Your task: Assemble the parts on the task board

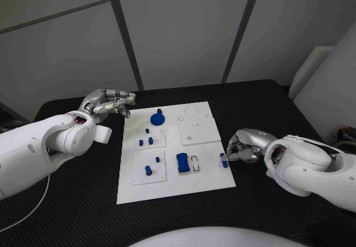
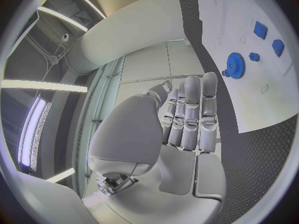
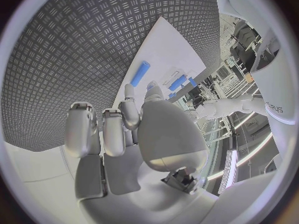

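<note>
The right robot hand [image 1: 243, 146], fingers curled and apparently empty, was beside the blue bar [image 1: 223, 160] at the board [image 1: 175, 188] edge. It needed to pinch the bar squarely. The left robot hand [image 1: 111, 103] waited, holding nothing.

Couldn't tell if the right hand [image 1: 245, 145] actually touched the little blue peg [image 1: 223, 160] by its fingertips; the fingers hid that spot. In the left wrist view, the board [image 2: 249, 89] beyond the left hand [image 2: 187, 119] got cut off by the circle's rim.
</note>
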